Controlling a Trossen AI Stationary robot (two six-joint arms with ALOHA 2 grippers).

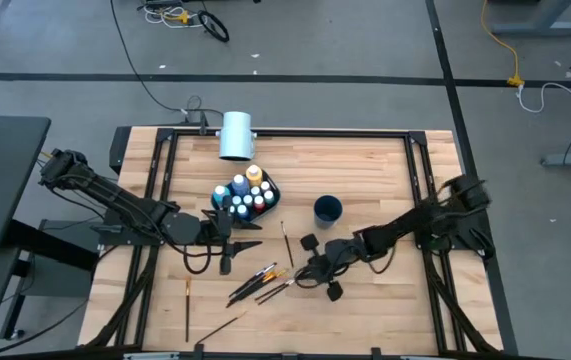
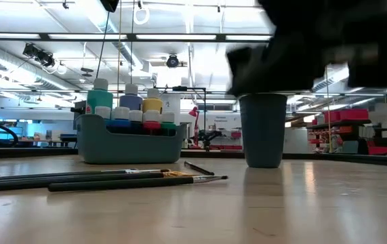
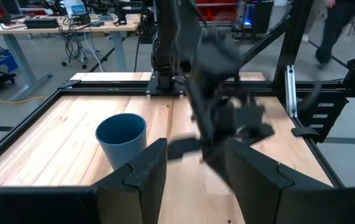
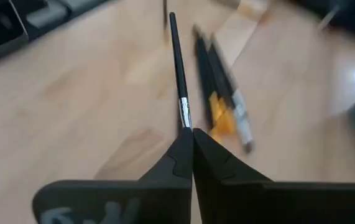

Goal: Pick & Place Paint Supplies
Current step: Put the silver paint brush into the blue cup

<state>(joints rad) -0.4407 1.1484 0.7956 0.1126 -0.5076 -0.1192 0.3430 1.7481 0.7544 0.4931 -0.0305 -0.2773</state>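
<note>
On the pale wooden table amid a bright workshop, right gripper pinching a paintbrush, left gripper agape.

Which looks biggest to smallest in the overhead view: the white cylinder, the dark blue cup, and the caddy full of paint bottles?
1. Caddy of paint bottles, the widest footprint.
2. White cylinder, lying at the table's far edge.
3. Dark blue cup, the smallest.

The caddy looks clearly bigger than the cylinder, so that order is sure.
</note>
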